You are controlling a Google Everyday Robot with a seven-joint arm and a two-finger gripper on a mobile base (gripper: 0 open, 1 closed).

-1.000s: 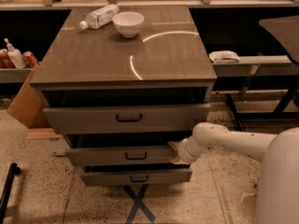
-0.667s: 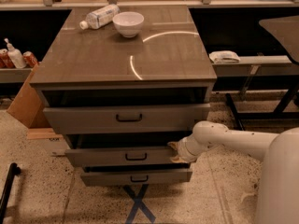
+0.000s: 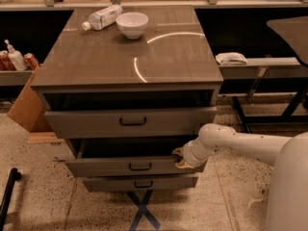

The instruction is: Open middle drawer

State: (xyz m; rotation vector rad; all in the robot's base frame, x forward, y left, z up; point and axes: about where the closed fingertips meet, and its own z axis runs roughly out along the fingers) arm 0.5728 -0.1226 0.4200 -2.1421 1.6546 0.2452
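The middle drawer is a grey-brown wooden drawer with a small dark bail handle at its centre. It stands pulled out from the cabinet, and a dark gap shows its inside behind the front panel. My gripper is at the right end of this drawer's front, against its top edge. The white arm reaches in from the right.
The top drawer stands slightly out and the slim bottom drawer sits below. A white bowl and a lying bottle are on the cabinet top. A cardboard box is at the left and a metal table frame at the right.
The middle drawer front has come slightly further out toward the camera, and my gripper has opened. Nothing else has moved.
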